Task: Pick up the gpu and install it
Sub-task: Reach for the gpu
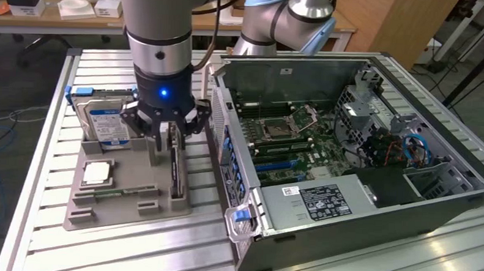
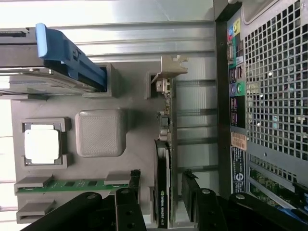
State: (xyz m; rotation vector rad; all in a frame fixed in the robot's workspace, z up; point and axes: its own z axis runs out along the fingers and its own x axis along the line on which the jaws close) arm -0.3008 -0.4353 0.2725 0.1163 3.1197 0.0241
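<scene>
Arm (image 1: 158, 40): reaching straight down over the grey holder, a blue light lit just above the wrist.
Tool (image 1: 170, 141): lowered over the gpu, black fingers (image 2: 129, 204) spread apart, one on each side of the card; a gap showing on both sides in the wrist view, nothing clamped.
Gpu (image 2: 162, 190): standing on its long edge in a slot along the holder's side nearest the computer case; thin black edge (image 1: 176, 175) facing up, running between the fingers.
End bracket (image 2: 169, 72): silver, at the end of the card farther from the fingers.
Holder (image 1: 99, 218): flat grey fixture lying on the tabletop, at the exterior view's left of the case.
Hard drive (image 1: 103, 126): silver with a blue-white label, upright in the holder, a blue carrier (image 2: 72, 57) around it; beside the tool, apart from it.
Processor (image 1: 98, 173): square and silver, flat in its own recess of the holder.
Memory stick (image 1: 112, 195): narrow and green, lying in a slot of the holder near the processor.
Computer case (image 1: 368, 239): on its side on the tabletop, side panel off, interior facing up; perforated rear wall (image 2: 274, 96) just beside the holder.
Motherboard (image 1: 291, 137): exposed inside the case, slots bare on the side toward the holder.
Tabletop (image 1: 50, 133): slatted aluminium, carrying both holder and case.
</scene>
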